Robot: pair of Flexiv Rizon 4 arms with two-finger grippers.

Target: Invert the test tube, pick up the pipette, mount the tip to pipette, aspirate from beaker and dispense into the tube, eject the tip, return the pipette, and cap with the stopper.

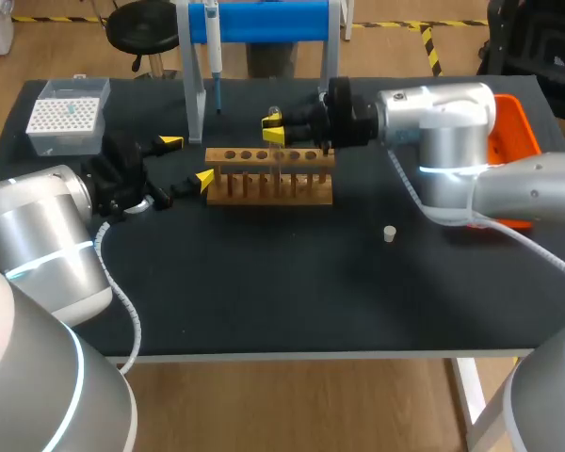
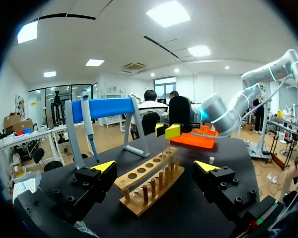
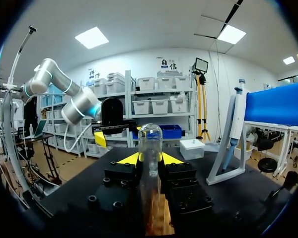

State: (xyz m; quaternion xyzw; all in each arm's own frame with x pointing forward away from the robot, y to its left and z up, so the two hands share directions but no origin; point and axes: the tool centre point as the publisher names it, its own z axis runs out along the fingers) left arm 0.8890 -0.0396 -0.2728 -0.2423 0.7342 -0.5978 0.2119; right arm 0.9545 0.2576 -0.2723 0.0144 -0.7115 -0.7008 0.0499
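A clear test tube (image 3: 150,144) stands round end up in the wooden rack (image 1: 268,177), and my right gripper (image 1: 273,129) is shut on it just above the rack's top. The wrist view shows both yellow fingertips (image 3: 128,159) pressed against the glass. From the other arm the tube (image 2: 169,148) looks like a thin line under those tips. My left gripper (image 1: 188,160) is wide open at the rack's left end, its fingers either side of the rack (image 2: 149,181) without touching it. The pipette (image 1: 213,49) hangs on the blue stand. A small stopper (image 1: 389,234) lies to the rack's right.
A white tip box (image 1: 68,115) sits at the back left. The blue stand's white legs (image 1: 194,104) rise just behind the rack. An orange tray (image 1: 510,132) lies at the back right, partly behind my right arm. No beaker shows in any view.
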